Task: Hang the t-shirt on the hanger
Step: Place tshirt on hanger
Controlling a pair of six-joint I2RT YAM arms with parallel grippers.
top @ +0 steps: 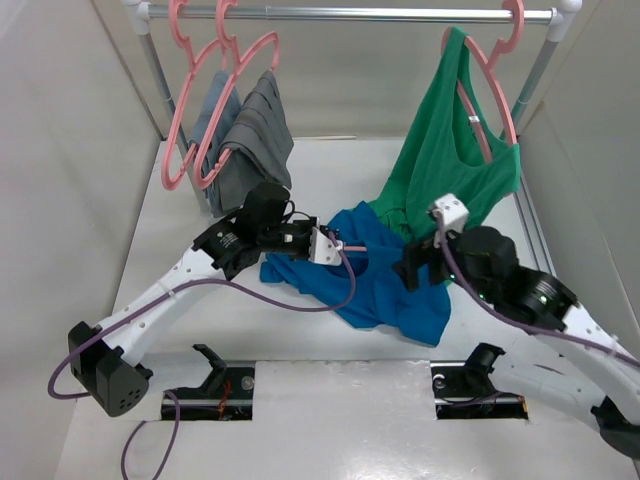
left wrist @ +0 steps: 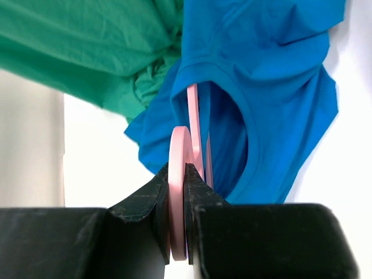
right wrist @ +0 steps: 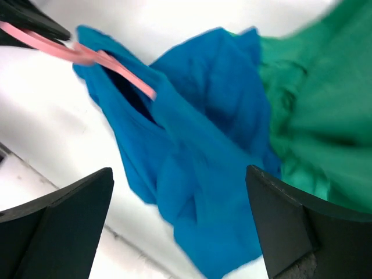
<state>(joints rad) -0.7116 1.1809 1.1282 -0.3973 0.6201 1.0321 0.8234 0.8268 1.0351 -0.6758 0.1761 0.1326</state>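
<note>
**Gripping the hanger hook, left hand feeds pink plastic into the blue collar**

Starting down at the near edge, both arms reach out from their bases across the white tabletop. On the left, the left hand is clamped tight on the hanger, black fingers pinching the curved pink hook edge-on. From there the pink frame runs straight into the neck opening of the t-shirt, and most of the frame is hidden inside the fabric. Over on the right, the right hand is spread wide with nothing between its fingers, poised over the blue cloth. The t-shirt hangs crumpled from the hanger between the two hands, collar towards the left hand. Just beyond it, the hem of the green tank top droops down onto the blue fabric. Further back, that green top hangs from the rail, with grey garments on pink hangers at the left end.
</note>
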